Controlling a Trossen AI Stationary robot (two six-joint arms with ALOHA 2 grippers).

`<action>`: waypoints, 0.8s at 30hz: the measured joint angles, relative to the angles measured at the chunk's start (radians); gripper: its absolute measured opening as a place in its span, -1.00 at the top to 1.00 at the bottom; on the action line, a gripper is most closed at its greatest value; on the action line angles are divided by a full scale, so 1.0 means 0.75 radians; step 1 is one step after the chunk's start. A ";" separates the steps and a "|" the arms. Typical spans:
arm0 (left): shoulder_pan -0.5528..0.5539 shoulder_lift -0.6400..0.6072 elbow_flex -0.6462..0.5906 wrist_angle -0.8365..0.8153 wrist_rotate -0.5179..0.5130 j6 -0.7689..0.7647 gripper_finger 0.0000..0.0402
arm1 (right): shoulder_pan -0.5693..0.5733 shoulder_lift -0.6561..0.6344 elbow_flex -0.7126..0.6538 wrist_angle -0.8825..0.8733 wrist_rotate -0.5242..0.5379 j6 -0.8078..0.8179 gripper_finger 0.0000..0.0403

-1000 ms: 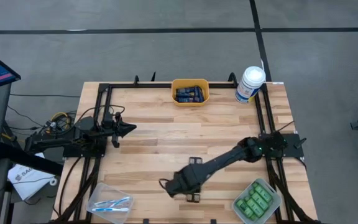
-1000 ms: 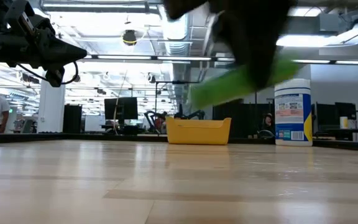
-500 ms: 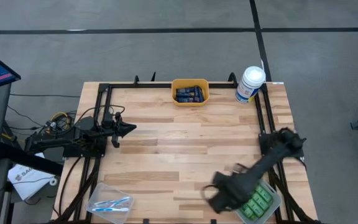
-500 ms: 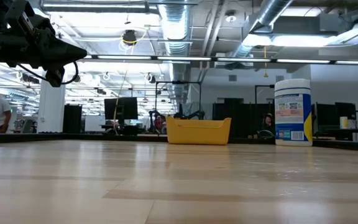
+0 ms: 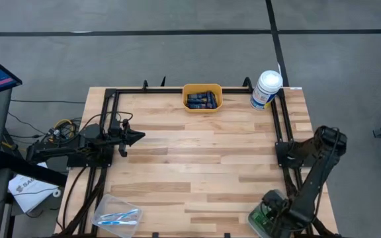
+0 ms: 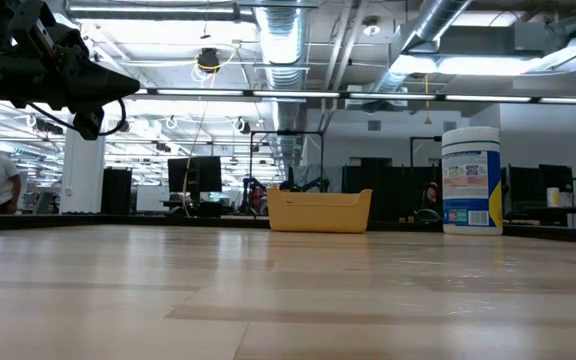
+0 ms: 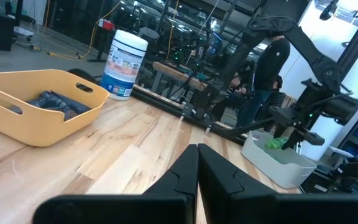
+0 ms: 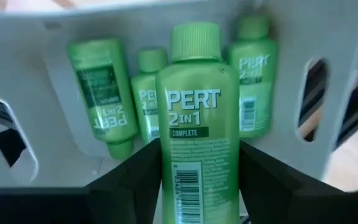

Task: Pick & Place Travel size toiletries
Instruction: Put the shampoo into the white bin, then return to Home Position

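High view: worktop [image 5: 197,165] is light wood planks in a black frame; grey floor around it. Low view shows an open lab behind, ceiling ducts, a person at far left.

Left arm is parked at the left edge, left jaws [image 5: 139,136] closed to a point, holding nothing.

Right arm reaches to the near right corner; right jaws [image 8: 197,186] are clamped on 1 green bottle [image 8: 197,118], cap forward, right above the grey bin [image 5: 262,218]. At least 3 more green bottles [image 8: 101,90] already lie in that bin.

Yellow bin [image 5: 202,97] at the far edge holds navy tubes [image 5: 202,100]. Clear tray [image 5: 116,213] at the near left corner holds toothbrushes [image 5: 119,216]. White canister [image 5: 265,88] sits at the far right corner.

Step, by my read: place phase, bottle over its bin. Next: lower a bit, open jaws, drop it clear of the bin wall, then retract.
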 joint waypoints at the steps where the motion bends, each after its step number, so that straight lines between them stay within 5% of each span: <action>1: 0.000 0.000 0.000 0.000 0.000 0.000 1.00 | 0.010 0.007 -0.012 0.023 0.000 0.019 0.11; 8: 0.000 0.000 0.000 0.001 0.000 0.000 1.00 | 0.011 0.059 -0.046 0.123 0.004 0.018 0.04; 17: 0.000 0.000 0.000 0.001 0.001 0.000 1.00 | -0.003 0.021 -0.031 0.122 0.022 -0.032 -0.32; 24: 0.000 0.000 0.000 0.001 0.001 0.000 1.00 | -0.152 -0.149 0.054 0.046 0.367 -0.339 -0.34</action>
